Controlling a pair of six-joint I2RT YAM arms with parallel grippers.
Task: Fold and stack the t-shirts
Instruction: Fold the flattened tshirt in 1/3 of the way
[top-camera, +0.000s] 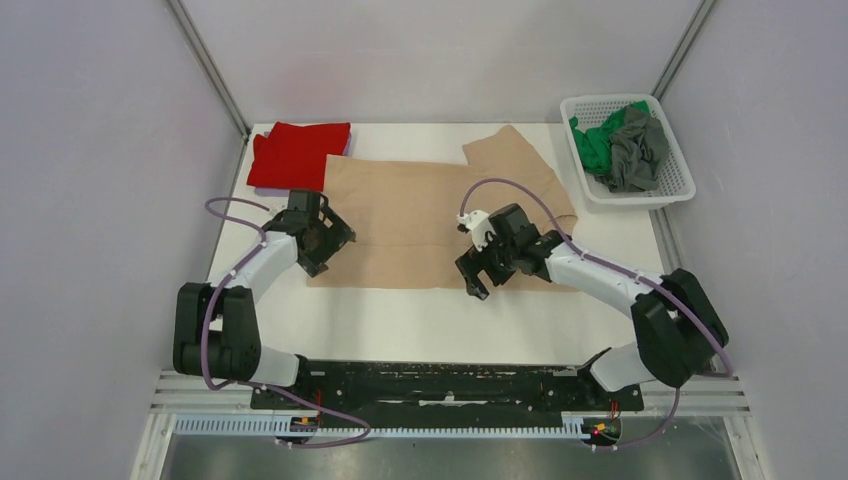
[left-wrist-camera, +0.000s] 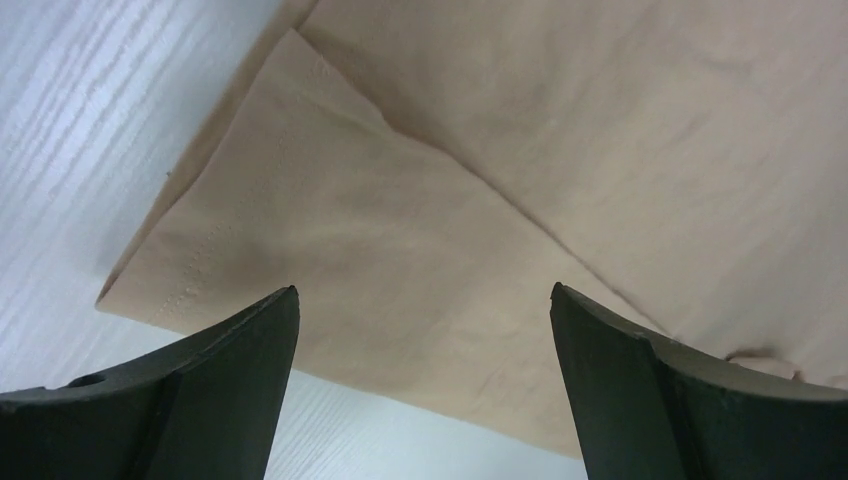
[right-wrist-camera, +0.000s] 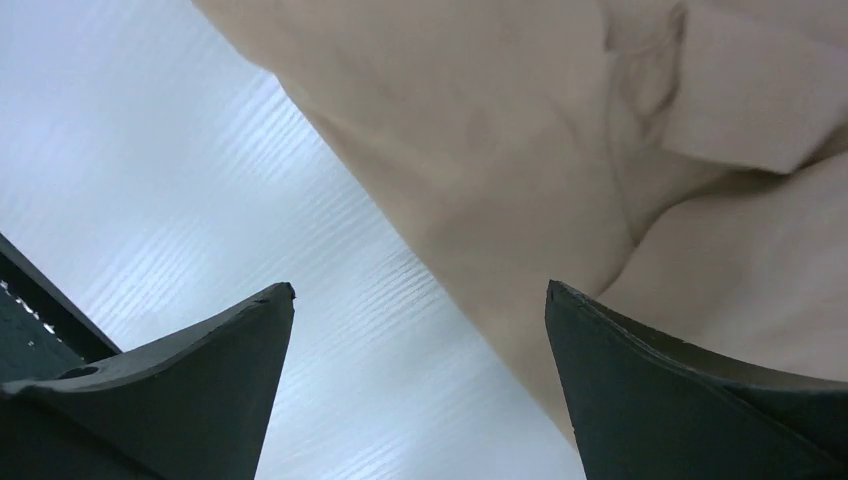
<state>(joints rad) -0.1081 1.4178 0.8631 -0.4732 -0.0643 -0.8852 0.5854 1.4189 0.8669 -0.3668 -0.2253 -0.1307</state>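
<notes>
A large beige t-shirt lies spread flat in the middle of the white table. A folded red t-shirt sits at the back left, touching the beige one's corner. Green and grey t-shirts lie crumpled in the white basket. My left gripper hovers over the beige shirt's near left corner, open and holding nothing. My right gripper hangs open over the beige shirt's near edge, nothing between its fingers.
The white mesh basket stands at the back right beside the table's edge. Bare table runs between the beige shirt and the black rail at the arm bases. Grey walls enclose the sides and back.
</notes>
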